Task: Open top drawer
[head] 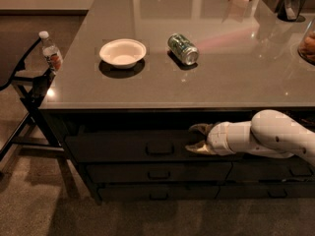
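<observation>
Nearest the floor, two shallower drawer fronts [157,173] sit stacked under the top drawer [113,146], which lies just beneath the bench [236,82] edge with its loop handle [160,149] at centre. Just right of that handle, the white arm's end effector [190,138] hangs in front of the drawer face, its two fingers spread apart and holding nothing. On the bench, a white bowl [123,52] sits left of a green can [183,48] lying on its side. Off the left edge, a water bottle [51,53] stands upright.
</observation>
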You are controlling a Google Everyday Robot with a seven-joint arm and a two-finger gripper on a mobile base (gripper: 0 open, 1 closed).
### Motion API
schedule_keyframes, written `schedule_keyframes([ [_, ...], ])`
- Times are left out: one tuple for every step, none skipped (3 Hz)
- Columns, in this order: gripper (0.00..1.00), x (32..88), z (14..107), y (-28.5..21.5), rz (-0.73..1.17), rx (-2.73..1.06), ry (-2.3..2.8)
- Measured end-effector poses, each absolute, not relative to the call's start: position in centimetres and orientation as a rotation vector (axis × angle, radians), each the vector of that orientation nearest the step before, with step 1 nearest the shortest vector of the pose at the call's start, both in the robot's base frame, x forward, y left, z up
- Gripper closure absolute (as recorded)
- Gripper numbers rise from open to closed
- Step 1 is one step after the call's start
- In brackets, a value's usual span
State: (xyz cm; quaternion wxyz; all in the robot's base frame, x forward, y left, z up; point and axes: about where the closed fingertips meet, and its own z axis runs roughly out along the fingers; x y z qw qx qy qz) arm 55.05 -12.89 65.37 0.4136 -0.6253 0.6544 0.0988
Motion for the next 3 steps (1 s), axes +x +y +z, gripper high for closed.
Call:
schedule_keyframes([
  [1.00, 55.06, 65.49, -12.89, 0.248, -1.572, 1.645],
  [1.00, 54.56, 65.50, -12.94, 0.252, -1.560, 1.655],
  [1.00, 54.54, 65.64, -12.97, 0.253, -1.559, 1.655],
])
